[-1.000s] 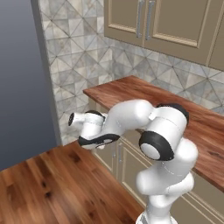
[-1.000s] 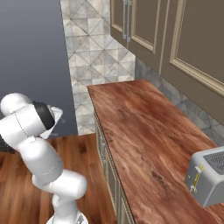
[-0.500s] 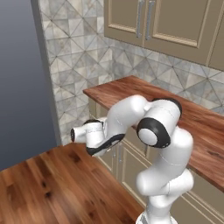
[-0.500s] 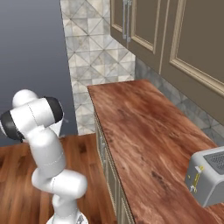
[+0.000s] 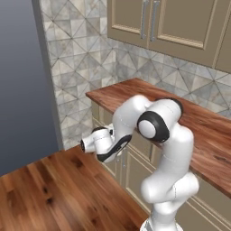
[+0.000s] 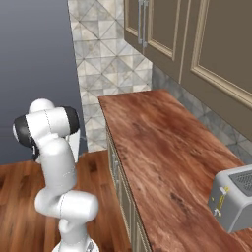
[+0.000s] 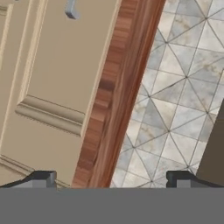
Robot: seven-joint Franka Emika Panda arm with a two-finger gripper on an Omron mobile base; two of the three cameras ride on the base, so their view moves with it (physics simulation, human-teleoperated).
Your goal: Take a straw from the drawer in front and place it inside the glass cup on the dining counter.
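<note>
A: Where is the end effector [image 7: 111,179]?

B: In the hand view its two dark, blocky fingertips [image 7: 43,178] rise at the bottom, spread wide apart with nothing between them. In the left base view the white arm [image 5: 158,153] bends down and leftward, and its hand sits low beside the beige cabinet fronts.

A: What does the hand face?

B: A beige raised-panel front [image 7: 52,78], matte, with moulded rectangular framing. A small silver handle [image 7: 72,9] pokes in at the top edge. Whether that panel is the drawer or a door, I cannot tell. Just beside it runs the edge of the desk [image 7: 118,92], a reddish-brown strip with streaky wood grain.

A: And past that edge?

B: A tiled wall [image 7: 175,87], grey-and-cream stone look, cut into triangles and diamonds.

A: The task's things?

B: The only candidate is that panel in front of the hand.

A: What else is around?

B: Beige wall cabinets [image 6: 197,44] with slim metal bar handles hang above the glossy wood-grain desk [image 6: 162,157]. A boxy silver toaster [image 6: 235,197] with rounded corners stands on it at the near right in the right base view. A flat blue-grey wall [image 5: 22,81] stands left. A wood-plank floor [image 5: 63,194] fills the lower left of the left base view.
</note>
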